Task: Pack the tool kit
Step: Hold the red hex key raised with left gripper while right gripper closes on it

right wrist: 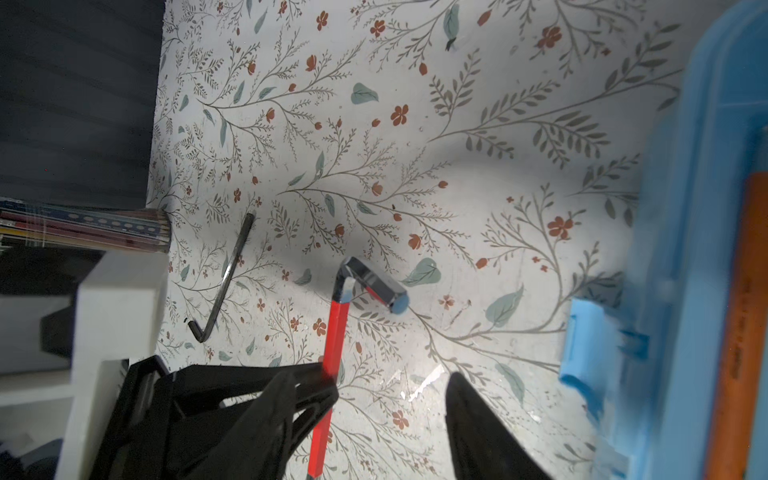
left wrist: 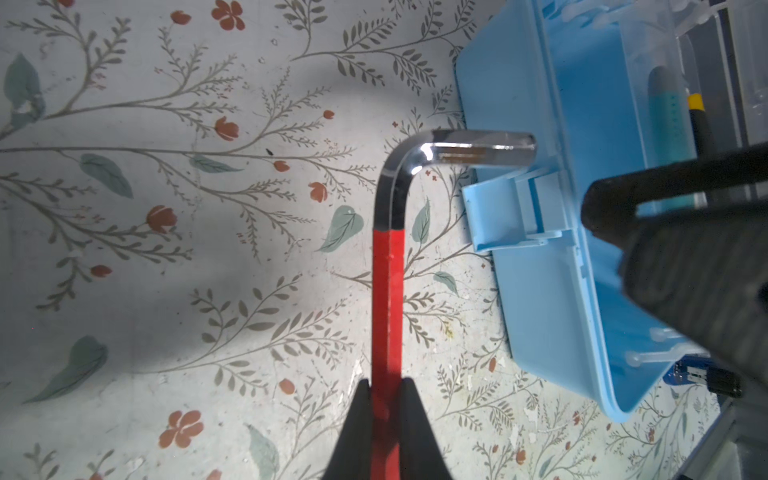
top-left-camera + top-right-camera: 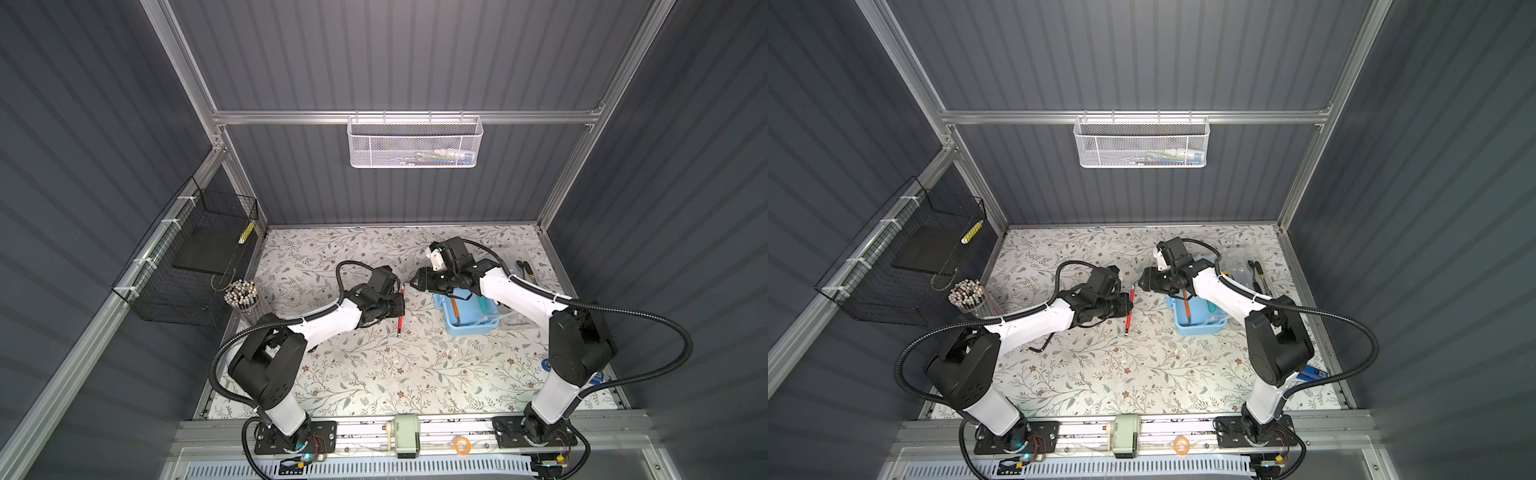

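Observation:
The tool kit's light-blue box [image 3: 469, 322] [image 3: 1198, 324] stands open right of centre, with an orange-handled tool [image 3: 455, 308] and a teal one [image 3: 484, 305] inside. My left gripper [image 2: 386, 384] [image 3: 401, 305] is shut on a red-sleeved hex key [image 2: 388, 311] [image 3: 401, 320], whose chrome bend [image 2: 415, 166] points at the box. My right gripper [image 1: 372, 376] [image 3: 413, 284] hovers open by the key's bent end, its fingertips just short of the key. A black hex key [image 1: 224, 282] [image 3: 1042, 345] lies on the table under the left arm.
Dark tools [image 3: 528, 272], one with yellow on it, lie on a clear lid [image 3: 513, 257] at the far right. A cup of pencils [image 3: 243, 293] and a black wire basket [image 3: 195, 257] stand on the left. A white mesh basket [image 3: 413, 141] hangs on the back rail.

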